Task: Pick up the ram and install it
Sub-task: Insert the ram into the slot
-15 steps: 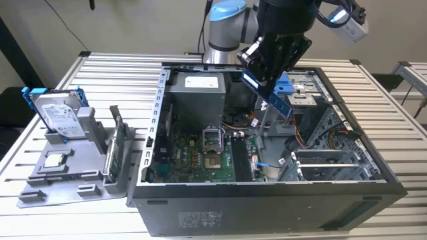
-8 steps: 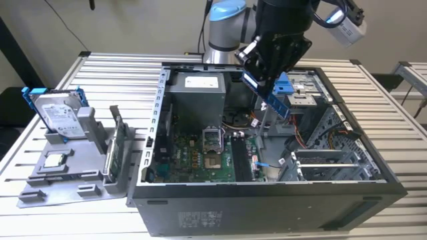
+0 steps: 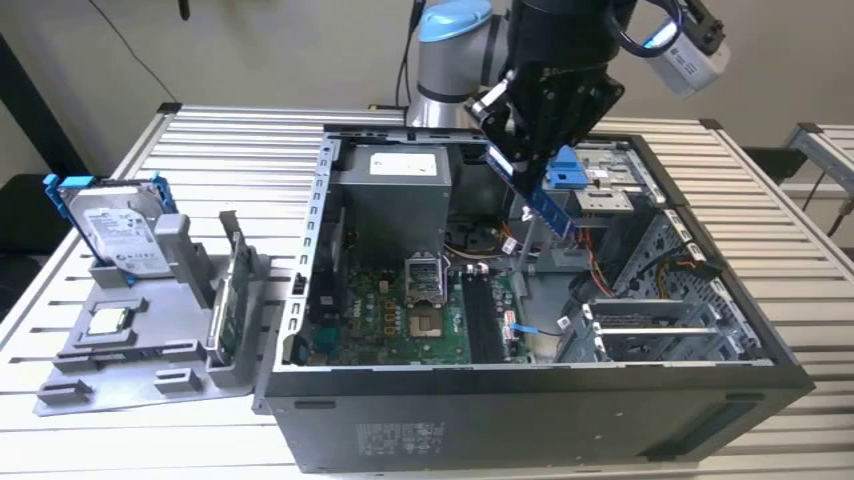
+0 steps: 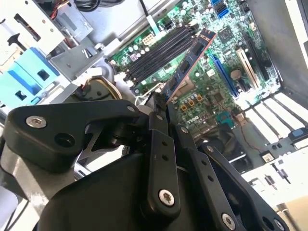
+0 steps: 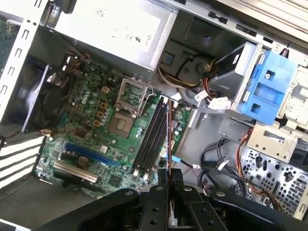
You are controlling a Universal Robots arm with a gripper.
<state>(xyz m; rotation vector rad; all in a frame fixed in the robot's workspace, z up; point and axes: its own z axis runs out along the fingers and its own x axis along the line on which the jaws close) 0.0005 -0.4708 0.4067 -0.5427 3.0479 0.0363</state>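
My gripper [image 3: 531,158] hangs over the open computer case [image 3: 534,410], shut on the ram [image 3: 545,200]. The ram is a long, narrow stick that slants down into the case, above the motherboard [image 3: 400,320]. In the second wrist view, the ram [image 4: 188,60] sticks out past the black fingers [image 4: 159,115] toward the black memory slots [image 4: 159,50]. In the first wrist view I see the ram [image 5: 169,137] edge-on, roughly parallel to the memory slots [image 5: 151,137] and close beside them. It floats above the board and sits in no slot.
A power supply [image 3: 400,190] and a blue drive bracket [image 3: 567,172] flank the gripper inside the case. Cables [image 5: 216,163] lie beside the slots. On the exterior view's left, a grey holder [image 3: 134,355] carries a hard drive in a blue frame [image 3: 118,235] and a green board on edge [image 3: 234,300].
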